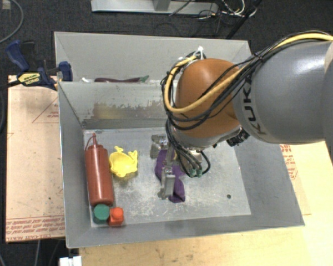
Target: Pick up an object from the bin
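Purple soft thing [179,190] at mid-floor of the bin [72,165], gripper [167,188] down against it. Jaws: cannot tell whether apart or together. Red bottle [99,179] and yellow toy [122,163] lie apart.

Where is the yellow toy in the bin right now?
In the camera view the yellow toy lies left of centre, just right of the red-brown bottle and left of the purple thing at the gripper.

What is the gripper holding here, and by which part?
Cannot be told. The gripper is low over the purple object in the bin's middle, but whether it grips it is hidden.
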Controlling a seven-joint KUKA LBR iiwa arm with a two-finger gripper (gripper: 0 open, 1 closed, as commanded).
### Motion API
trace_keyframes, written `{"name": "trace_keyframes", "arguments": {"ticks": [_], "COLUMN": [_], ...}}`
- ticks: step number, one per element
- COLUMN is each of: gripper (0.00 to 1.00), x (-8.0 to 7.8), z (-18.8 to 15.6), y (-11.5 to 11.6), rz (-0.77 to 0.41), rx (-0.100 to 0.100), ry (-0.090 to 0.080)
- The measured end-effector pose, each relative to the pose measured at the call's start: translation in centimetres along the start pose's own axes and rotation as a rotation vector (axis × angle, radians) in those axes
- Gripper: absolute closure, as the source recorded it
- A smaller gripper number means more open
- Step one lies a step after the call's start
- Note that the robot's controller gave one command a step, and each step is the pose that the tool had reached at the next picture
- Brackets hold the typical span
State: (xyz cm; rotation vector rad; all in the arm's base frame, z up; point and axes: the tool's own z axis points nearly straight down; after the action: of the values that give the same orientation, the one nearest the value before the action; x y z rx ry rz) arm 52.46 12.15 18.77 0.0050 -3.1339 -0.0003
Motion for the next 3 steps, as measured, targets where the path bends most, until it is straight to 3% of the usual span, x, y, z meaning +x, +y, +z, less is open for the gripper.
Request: {"name": "trace_keyframes", "arguments": {"ticks": [1, 2, 3], "gripper": [0.00, 0.00, 0.00], "x": [-0.2, 0.5, 0.5], "z": [-0.5, 1.8, 5.5], "y": [-0.1, -3.1, -6.0], "rz": [0.003, -0.065, -0.039], "rx": [-0.001, -0.003, 0.000], "ry": [-0.008, -0.010, -0.008]}}
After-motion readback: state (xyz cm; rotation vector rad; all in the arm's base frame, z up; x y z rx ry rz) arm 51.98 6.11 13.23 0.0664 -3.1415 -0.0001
